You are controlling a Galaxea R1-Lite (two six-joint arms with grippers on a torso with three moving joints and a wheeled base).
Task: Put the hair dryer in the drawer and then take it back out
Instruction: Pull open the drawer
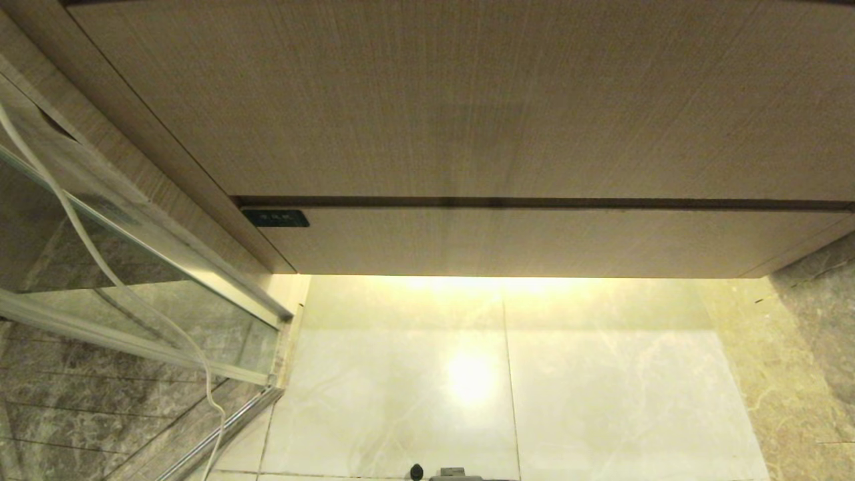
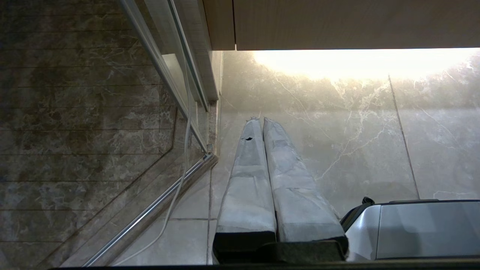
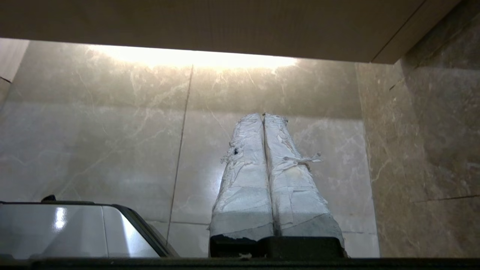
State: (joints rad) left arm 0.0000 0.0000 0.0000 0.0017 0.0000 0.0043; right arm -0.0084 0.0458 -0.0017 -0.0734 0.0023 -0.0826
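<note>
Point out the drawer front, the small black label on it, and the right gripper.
drawer point(image 1: 534, 244), head view, on the middle of its flat, shut wood-grain front.
black label point(image 1: 275, 218), head view, on its centre, at the front's upper left corner.
right gripper point(image 3: 263, 117), right wrist view, where the two wrapped, closed fingertips meet.

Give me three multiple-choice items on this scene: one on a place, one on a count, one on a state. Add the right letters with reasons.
1. Where is the black label on the cabinet?
A. left end of the lower front
B. right end of the upper front
C. on the floor

2. How many cabinet fronts, one above the other, does the head view show?
A. two
B. four
C. five

3. How do the right gripper's fingers stand?
A. pressed together, empty
B. spread wide
C. clamped on a cup

Answers: 1 A, it sits just under the dark seam at the left. 2 A, one seam splits them. 3 A, the taped fingers meet with nothing between.
</note>
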